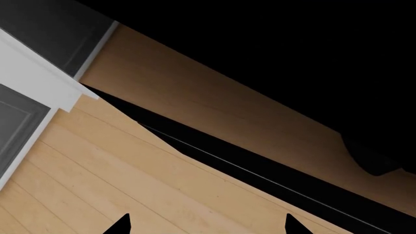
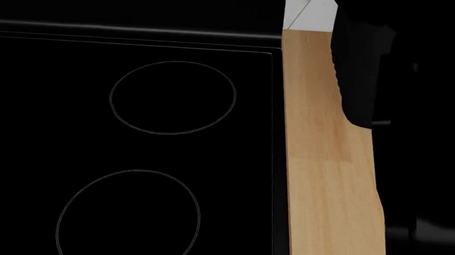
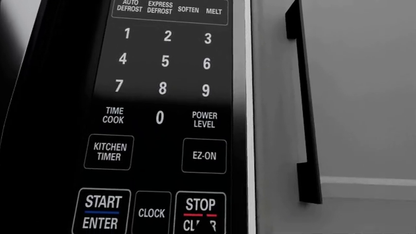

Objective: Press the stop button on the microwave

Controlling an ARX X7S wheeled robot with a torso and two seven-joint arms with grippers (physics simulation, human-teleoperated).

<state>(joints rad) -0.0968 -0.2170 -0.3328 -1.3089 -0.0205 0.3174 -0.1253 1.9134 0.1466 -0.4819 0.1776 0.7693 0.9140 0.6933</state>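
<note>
The right wrist view is filled by the microwave's black keypad [image 3: 162, 87], very close. The STOP/CLEAR button [image 3: 200, 207] is at its lower right, beside CLOCK [image 3: 151, 213] and START/ENTER [image 3: 103, 212]. My right gripper [image 3: 209, 228] shows only as one dark pointed tip, jaws together, covering the middle letters of CLEAR on the stop button. I cannot tell whether it touches. My left gripper [image 1: 206, 225] is open and empty, its two dark fingertips [image 1: 121, 226] wide apart over a wooden floor. The microwave is not in the head view.
A black vertical door handle [image 3: 305, 107] on a grey panel stands right of the keypad. The head view shows a black cooktop [image 2: 133, 146] with ring outlines, a narrow wooden counter strip [image 2: 327, 168], and a dark rounded shape [image 2: 363, 70] at the right.
</note>
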